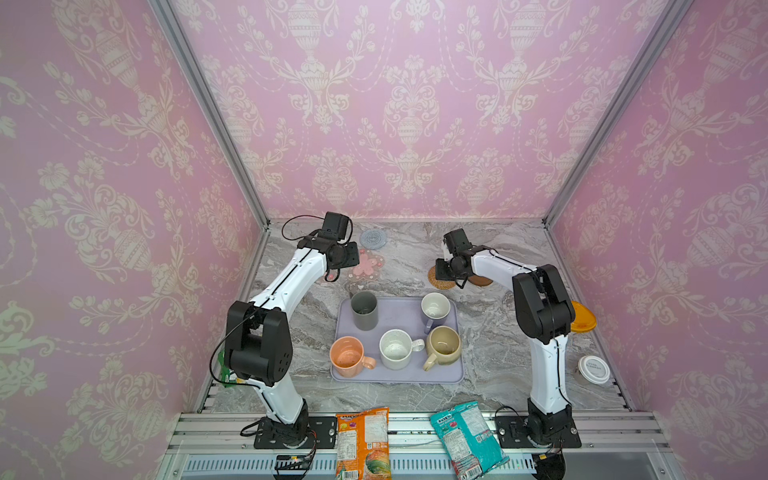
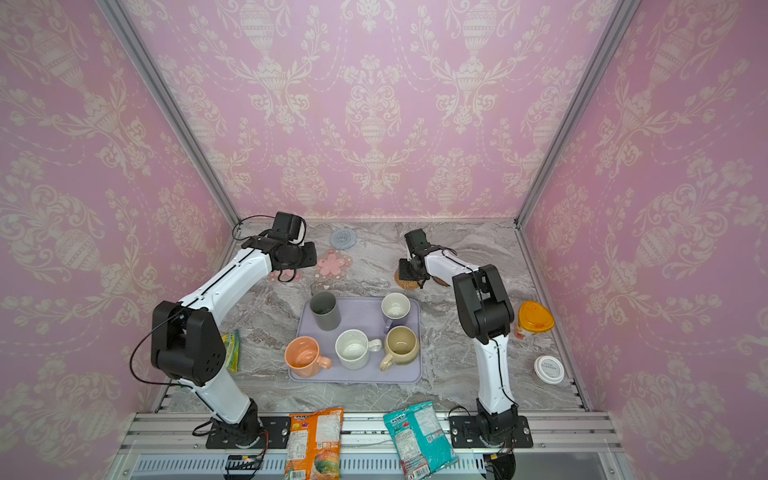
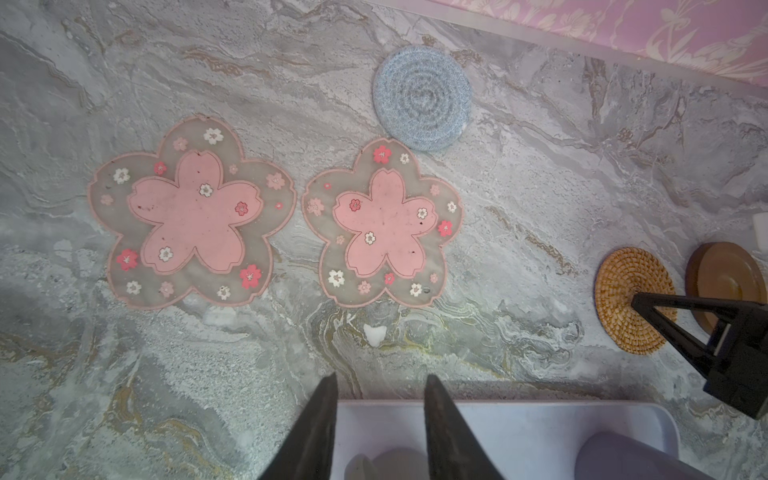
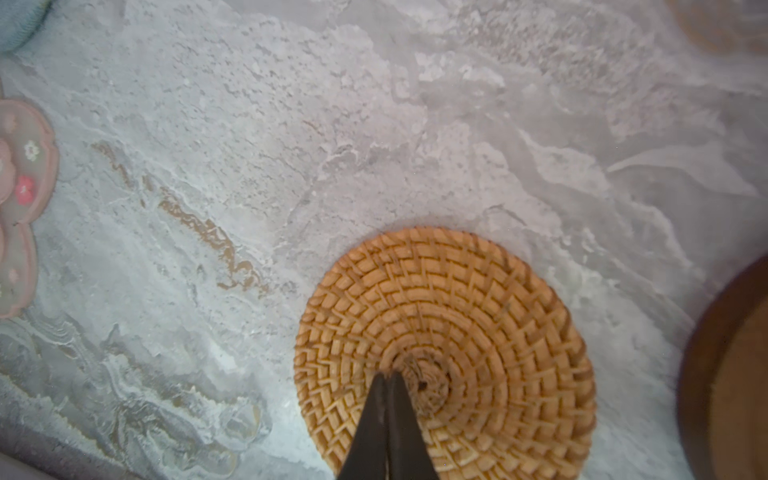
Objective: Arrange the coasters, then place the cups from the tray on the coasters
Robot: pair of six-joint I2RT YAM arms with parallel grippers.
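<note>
The marble counter carried everything. The lavender tray lay near the middle with all five cups upright on it. The grey tumbler stood at its far left and the lavender cup at its far right. Along the near side, from left to right, stood the peach cup, the white speckled cup and the beige cup.

The coasters lay flat beyond the tray. Two flower coasters sat side by side at the far left, apart. The grey-blue coaster lay farther back, just beside the right one. At the far right, the rattan coaster and the wooden coaster lay close together with a gap between them.

The left jaws stood partly open with the fingertips apart. They held nothing and hung above the far-left counter. The right jaws were closed tip to tip, the fingertips down on the rattan coaster beside its centre knot.
</note>
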